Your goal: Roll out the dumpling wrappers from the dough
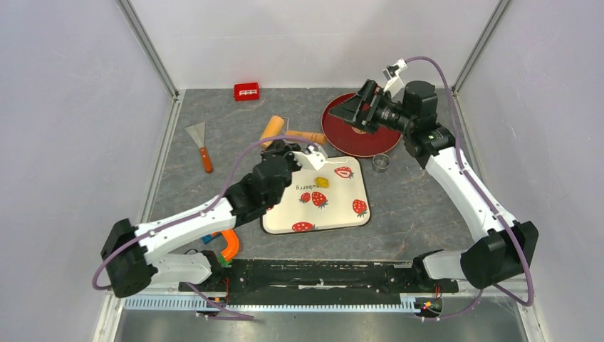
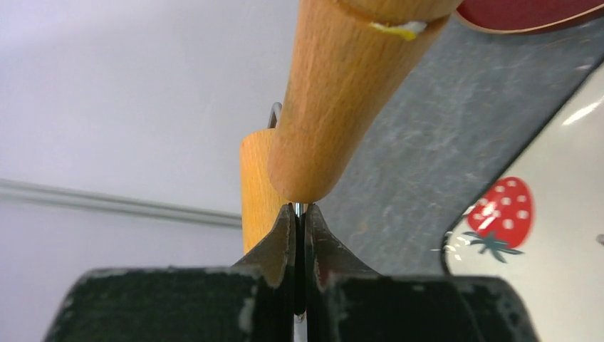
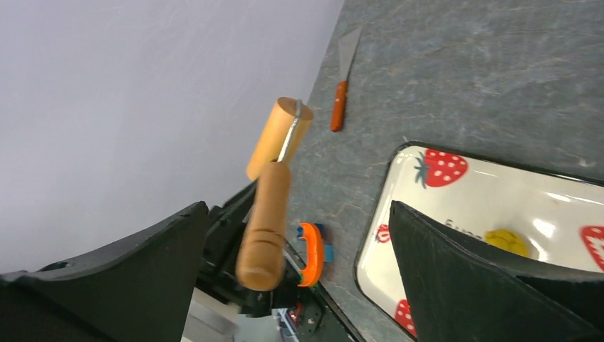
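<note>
Grey table (image 1: 427,206) carries everything. White strawberry-print tray (image 1: 338,214) sits centre, with the red plate (image 1: 352,144) just past its far right corner. Right gripper (image 1: 352,112) hangs over the plate, jaws wide, holding nothing. Left gripper (image 2: 299,214) is at the tray's far left corner, jaws closed tight. We see a thin metal glint between them, so it seems pinched on the wire stem of the roller (image 1: 273,129), between drum and handle. Roller long axis runs left-right in the top view, drum left, handle pointing toward the plate. Scraper (image 1: 201,146) lies well off to the left. Ring cutter (image 1: 382,162) is just beside the plate's near rim.

Smallest is the dough (image 1: 322,182), a yellow lump on the tray's far middle, apart from both grippers, not yet flattened. Roughly round blob, no clear long axis, so we can't call a heading. We judge it light, soft and tacky; a yellow smear on the roller handle backs that. Fingers would dent it. Better to press from above with the drum, or if moving it, take it low at the sides, gently.
</note>
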Action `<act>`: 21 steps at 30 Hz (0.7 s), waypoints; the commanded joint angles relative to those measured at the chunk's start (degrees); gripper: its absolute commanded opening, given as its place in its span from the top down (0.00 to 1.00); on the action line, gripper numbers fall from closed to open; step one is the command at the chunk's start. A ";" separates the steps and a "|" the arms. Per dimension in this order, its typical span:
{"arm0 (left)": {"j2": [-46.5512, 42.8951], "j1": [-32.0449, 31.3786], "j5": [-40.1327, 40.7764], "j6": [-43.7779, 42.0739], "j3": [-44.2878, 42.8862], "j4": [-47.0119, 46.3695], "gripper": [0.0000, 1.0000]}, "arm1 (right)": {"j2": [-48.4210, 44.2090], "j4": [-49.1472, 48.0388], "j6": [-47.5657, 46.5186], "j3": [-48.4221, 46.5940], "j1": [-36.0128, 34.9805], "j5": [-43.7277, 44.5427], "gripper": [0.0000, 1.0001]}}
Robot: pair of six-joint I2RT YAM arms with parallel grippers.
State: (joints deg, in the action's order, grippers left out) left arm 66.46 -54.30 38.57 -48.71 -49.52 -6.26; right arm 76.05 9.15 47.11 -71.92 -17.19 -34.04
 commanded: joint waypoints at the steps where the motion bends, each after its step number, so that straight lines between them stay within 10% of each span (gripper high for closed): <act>1: 5.52 -2.81 18.23 -16.11 -4.45 -21.71 0.98 | 2.58 -4.70 4.26 -5.14 -3.07 0.11 0.02; 21: 13.37 -4.53 20.81 -25.15 -7.61 -28.52 0.98 | 13.23 -11.21 13.24 -9.60 -7.04 -7.79 0.20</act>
State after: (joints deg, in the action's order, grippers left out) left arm 79.68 -58.17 58.81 -70.74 -54.26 -30.65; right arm 87.55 4.25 56.49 -78.96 -23.70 -37.78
